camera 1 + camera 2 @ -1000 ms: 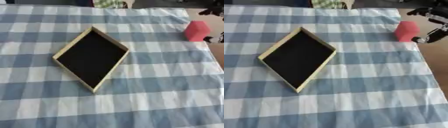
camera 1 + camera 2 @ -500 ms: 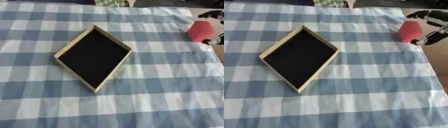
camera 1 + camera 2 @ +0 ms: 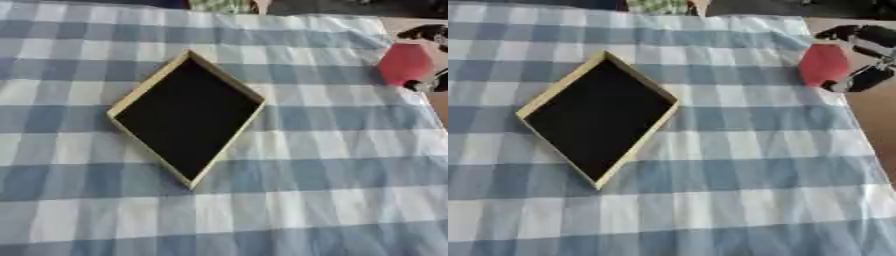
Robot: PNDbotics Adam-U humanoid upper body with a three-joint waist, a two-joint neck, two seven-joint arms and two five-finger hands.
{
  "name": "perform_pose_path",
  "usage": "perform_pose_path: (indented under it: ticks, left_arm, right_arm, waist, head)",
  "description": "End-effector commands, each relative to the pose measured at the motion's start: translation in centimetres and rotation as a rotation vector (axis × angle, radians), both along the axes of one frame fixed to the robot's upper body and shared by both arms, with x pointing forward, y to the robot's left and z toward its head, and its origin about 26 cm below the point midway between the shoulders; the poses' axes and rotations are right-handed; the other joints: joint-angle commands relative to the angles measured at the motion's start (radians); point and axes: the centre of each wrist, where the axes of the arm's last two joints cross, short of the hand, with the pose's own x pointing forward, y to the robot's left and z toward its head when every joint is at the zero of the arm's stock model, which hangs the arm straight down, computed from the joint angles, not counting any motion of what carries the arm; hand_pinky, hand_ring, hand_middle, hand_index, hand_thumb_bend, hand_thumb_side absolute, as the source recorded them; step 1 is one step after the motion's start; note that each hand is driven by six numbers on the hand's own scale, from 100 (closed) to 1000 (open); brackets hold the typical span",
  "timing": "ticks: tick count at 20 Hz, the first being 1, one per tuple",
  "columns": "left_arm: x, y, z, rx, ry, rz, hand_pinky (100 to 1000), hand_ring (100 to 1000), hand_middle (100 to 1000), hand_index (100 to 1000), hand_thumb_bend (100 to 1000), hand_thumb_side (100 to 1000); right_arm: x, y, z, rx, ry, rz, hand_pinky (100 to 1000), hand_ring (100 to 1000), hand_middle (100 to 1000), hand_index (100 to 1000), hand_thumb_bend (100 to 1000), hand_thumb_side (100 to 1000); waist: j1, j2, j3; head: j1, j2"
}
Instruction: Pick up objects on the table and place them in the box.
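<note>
Showing fully only in the right eye, right hand (image 3: 866, 55) is open around red block (image 3: 822, 65).

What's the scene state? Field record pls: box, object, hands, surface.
box: shallow, tan rim, black inside, holds nothing, set diamond-wise on the cloth
object: red block, at the table's far right edge
right hand: black, fingers spread open around the red block
left hand: not in view
surface: blue and white checked cloth
block in box: no
</note>
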Motion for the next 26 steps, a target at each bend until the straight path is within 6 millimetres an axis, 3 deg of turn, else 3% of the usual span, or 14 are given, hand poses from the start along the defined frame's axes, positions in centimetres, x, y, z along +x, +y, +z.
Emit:
perform_pose_path:
  ticks: [1,4,7,10,21,26]
  left_arm:
    - [-0.1,0.0,0.6,0.017,-0.019,-0.004,822,834,759,663,109,844]
    - [-0.1,0.0,0.5,0.019,-0.016,-0.005,823,835,759,662,109,846]
    - [-0.2,-0.1,0.5,0.022,-0.013,-0.006,823,835,759,662,108,846]
    - [-0.2,-0.1,0.4,0.024,-0.008,-0.004,824,835,759,662,107,845]
    - [-0.3,0.2,0.3,0.025,0.001,0.002,825,835,760,665,110,840]
    - [-0.3,0.3,0.3,0.024,0.003,0.003,825,835,759,667,112,836]
  right_arm:
    - [-0.5,-0.5,1.5,-0.033,-0.009,-0.017,940,907,867,960,373,172]
    - [-0.2,-0.3,1.3,-0.03,0.002,-0.007,902,843,795,907,290,176]
    - [0.0,-0.2,1.3,-0.011,-0.02,-0.003,854,754,693,844,190,100]
    - [0.0,0.0,1.6,0.01,-0.062,0.004,826,691,610,793,100,100]
    - [-0.3,0.8,4.0,0.03,-0.157,0.037,793,633,563,761,100,100]
    - [0.0,2.6,5.8,0.001,-0.174,0.109,798,632,563,757,100,100]
  waist:
    - [0.002,-0.017,0.002]
    - [0.002,-0.014,0.003]
    - [0.003,-0.012,0.003]
    - [0.005,-0.013,0.0]
    - [0.008,-0.039,-0.019]
    - [0.008,-0.061,-0.029]
  head:
    - [-0.004,-0.014]
    - [-0.005,-0.013]
    - [-0.005,-0.013]
    - [-0.004,-0.011]
    - [0.002,0.01]
    - [0.002,0.023]
